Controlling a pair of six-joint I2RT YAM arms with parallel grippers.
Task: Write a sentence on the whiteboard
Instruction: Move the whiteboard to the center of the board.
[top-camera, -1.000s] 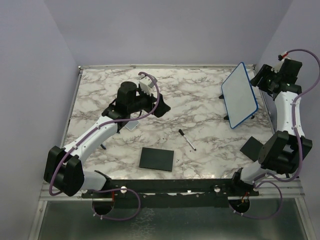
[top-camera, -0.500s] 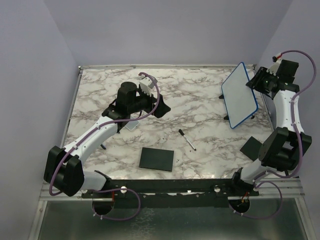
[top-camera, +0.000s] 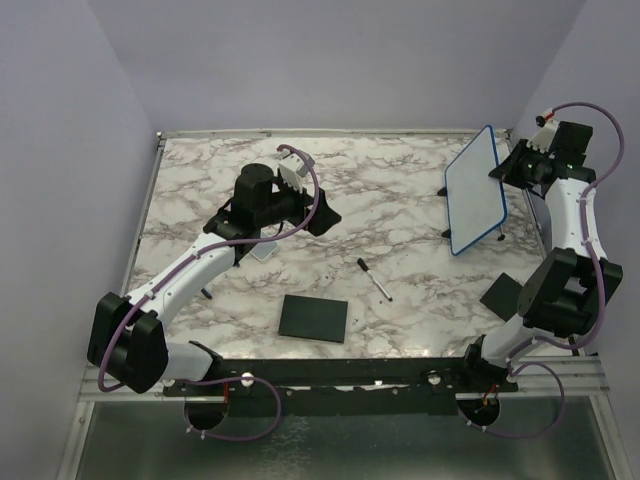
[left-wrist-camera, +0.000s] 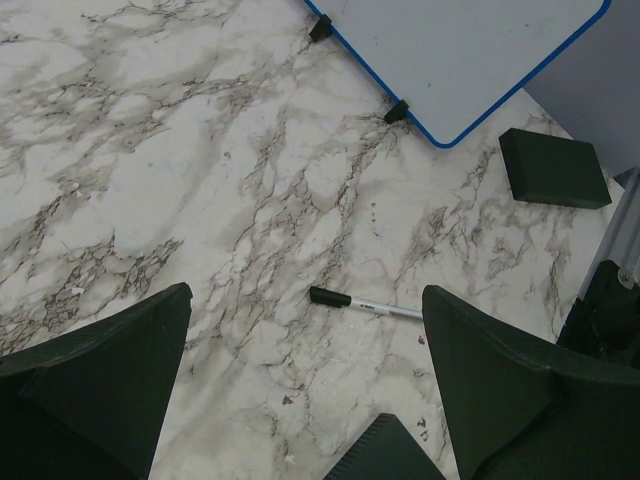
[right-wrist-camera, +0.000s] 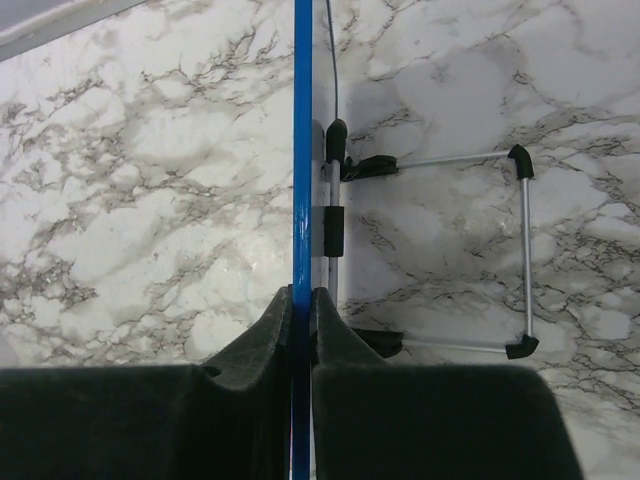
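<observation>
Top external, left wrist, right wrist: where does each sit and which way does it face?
Top external: high behind the robot, looking down across the table; left arm and right arm show.
Left wrist: above mid-table, facing down toward marker and whiteboard; open left jaws frame it.
Right wrist: looking down the whiteboard's blue edge; right jaws pinch it.
Shared: whiteboard in all three; marker in top and left wrist.

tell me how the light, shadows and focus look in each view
top external view: soft even light, no glare on the white blue-rimmed whiteboard, only faint shadows on the grey-veined marble table; left wrist view: the black-capped marker pen is sharp, the near foreground dark and featureless; right wrist view: board edge-on, a soft shadow beside its thin wire stand.
</observation>
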